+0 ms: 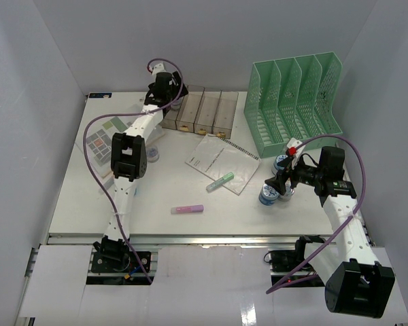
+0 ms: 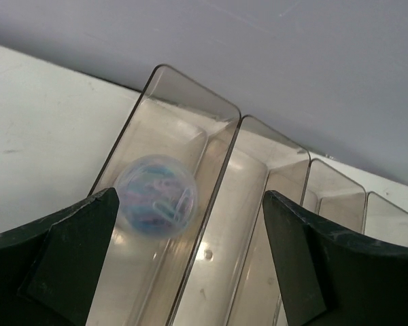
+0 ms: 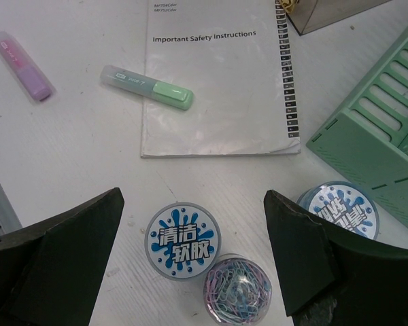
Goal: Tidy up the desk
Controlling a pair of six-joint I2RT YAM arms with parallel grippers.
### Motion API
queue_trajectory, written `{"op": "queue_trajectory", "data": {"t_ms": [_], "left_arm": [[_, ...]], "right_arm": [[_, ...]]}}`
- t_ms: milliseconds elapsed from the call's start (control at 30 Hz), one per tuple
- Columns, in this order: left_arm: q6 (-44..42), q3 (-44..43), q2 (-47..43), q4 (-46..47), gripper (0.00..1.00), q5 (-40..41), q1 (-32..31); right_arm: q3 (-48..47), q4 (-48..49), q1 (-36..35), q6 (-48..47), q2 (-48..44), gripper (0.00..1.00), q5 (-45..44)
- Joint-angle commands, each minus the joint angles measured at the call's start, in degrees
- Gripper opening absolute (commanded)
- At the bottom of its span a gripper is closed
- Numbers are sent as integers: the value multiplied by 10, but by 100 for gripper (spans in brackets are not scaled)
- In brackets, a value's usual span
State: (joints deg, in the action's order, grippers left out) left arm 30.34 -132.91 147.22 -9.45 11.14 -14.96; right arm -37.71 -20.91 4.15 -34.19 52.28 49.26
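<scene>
The left gripper is hanging over the row of clear bins at the far edge of the desk, its jaws standing wide apart and gripping nothing; a round tub of paper clips is showing, blurred, inside the leftmost bin, so this drop-off is looking done or nearly so. The desk is spreading white under everything, its silver rail running along the near edge; a booklet, a green highlighter and a purple highlighter are lying loose near its middle. The right gripper is hovering at the right side, jaws likewise spread and empty, above a labelled round tub; a second clip tub is sitting right against it, and a third tub is sitting just beside the green rack. The next move is probably calling for the right arm to centre on one tub, come down and close on its sides without knocking its neighbour.
</scene>
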Motion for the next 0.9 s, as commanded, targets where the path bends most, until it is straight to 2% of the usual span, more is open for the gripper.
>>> {"op": "queue_trajectory", "data": {"t_ms": [0,100,233,333,533,667,867], "left_arm": [[-28,77,-172,-9,98,-14,1],[-40,179,-290,-24,98,-31,3],[-33,366,-424,-57,98,-63,8],[-19,472,-529,-107,98,-90,17],[-25,645,-650,-196,98,-127,35],[-35,726,-693,-205,98,-120,38],[-45,738,-654,-203,98,-150,39]], "right_arm": [[-5,-13,3,-24,9,90,26],[-6,-20,3,-32,13,90,35],[-6,-23,3,-34,14,90,39],[-5,-25,4,-34,15,90,37],[-5,-21,4,-28,16,90,32],[-3,-15,4,-22,17,90,26],[-2,-13,4,-21,19,90,20]]}}
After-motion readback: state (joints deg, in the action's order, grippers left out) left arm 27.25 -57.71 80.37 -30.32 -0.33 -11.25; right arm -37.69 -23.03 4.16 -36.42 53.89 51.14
